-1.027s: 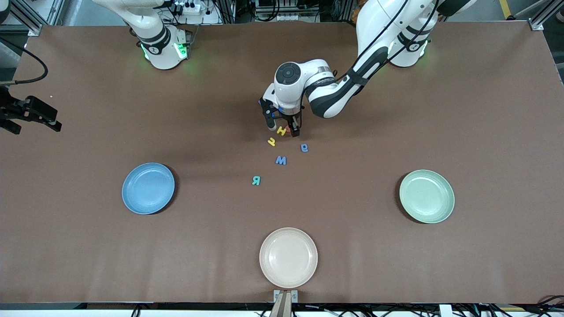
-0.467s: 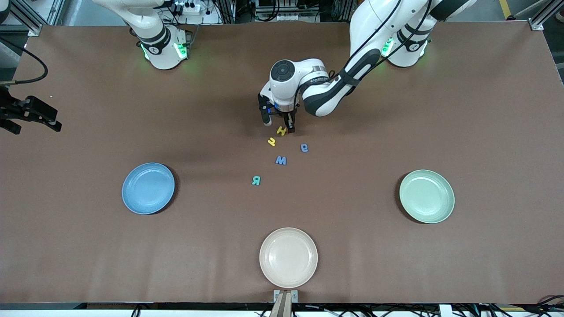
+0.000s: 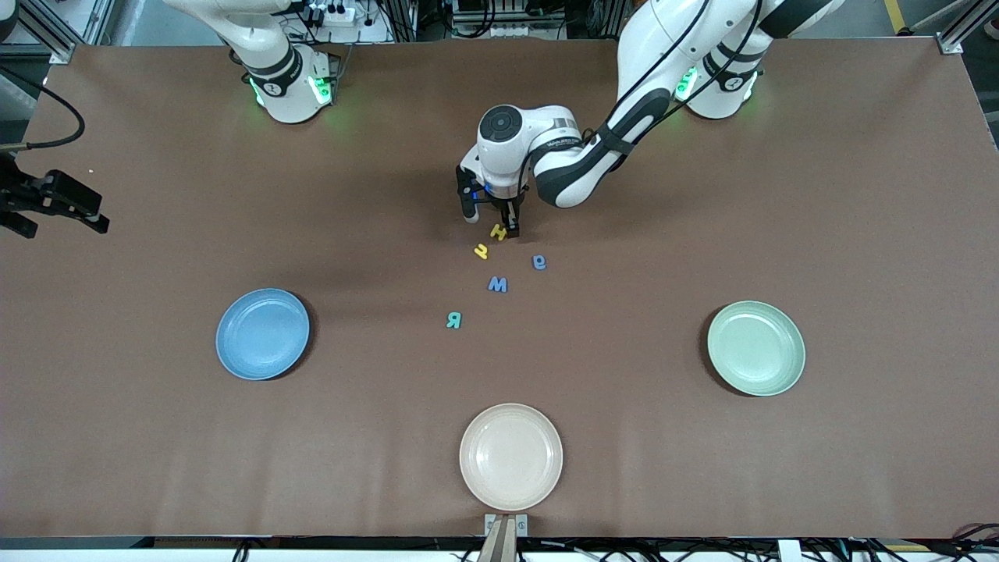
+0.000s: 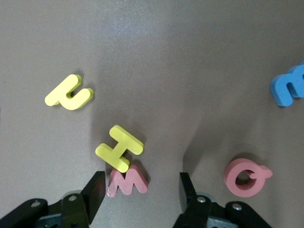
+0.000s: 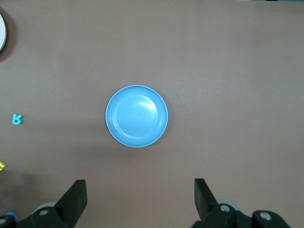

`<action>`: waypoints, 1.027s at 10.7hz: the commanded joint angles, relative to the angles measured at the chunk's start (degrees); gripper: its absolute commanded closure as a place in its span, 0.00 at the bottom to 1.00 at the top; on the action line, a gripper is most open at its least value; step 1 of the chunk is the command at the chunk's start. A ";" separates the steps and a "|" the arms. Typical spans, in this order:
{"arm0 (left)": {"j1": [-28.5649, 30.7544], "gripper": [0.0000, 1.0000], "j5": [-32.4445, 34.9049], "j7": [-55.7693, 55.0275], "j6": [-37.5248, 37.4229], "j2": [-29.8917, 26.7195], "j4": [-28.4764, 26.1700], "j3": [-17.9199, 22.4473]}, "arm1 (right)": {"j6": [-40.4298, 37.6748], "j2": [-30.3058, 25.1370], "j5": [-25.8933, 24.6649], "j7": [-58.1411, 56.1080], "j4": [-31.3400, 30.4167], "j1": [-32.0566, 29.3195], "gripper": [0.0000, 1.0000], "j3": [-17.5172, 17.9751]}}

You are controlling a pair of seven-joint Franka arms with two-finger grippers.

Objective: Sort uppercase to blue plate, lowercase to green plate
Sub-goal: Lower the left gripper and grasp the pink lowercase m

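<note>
My left gripper is open and low over the letter cluster. The red m/w lies between its fingers, close to one finger. The yellow H leans on the red letter's edge. The red Q lies outside the other finger. The hooked yellow letter, blue e-like letter, blue M/W and teal R lie nearer the front camera. Another blue letter shows in the left wrist view. The blue plate and green plate hold nothing. My right gripper is open, high over the blue plate.
A cream plate stands near the table's front edge, in line with the letters. My black right gripper juts in at the right arm's end of the table. The right arm's base stands at the robots' edge.
My left gripper has shifted slightly toward the robots' bases, off the yellow H, and has held still for the last half second. The letters and plates have not moved.
</note>
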 commanded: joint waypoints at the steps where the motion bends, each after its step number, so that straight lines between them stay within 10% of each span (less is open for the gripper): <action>1: -0.18 0.29 2.76 -1.37 1.30 0.76 0.59 0.27 | -0.39 0.50 -0.32 0.34 1.06 -0.24 0.00 0.19; 8: -0.18 0.29 4.00 -1.37 1.39 1.11 0.15 1.50 | -0.48 0.50 -0.32 0.34 1.06 -0.24 0.00 0.19; 11: -0.18 0.50 3.91 -1.46 1.39 1.29 0.15 1.50 | -0.48 0.50 -0.32 0.34 1.14 -0.24 0.00 0.19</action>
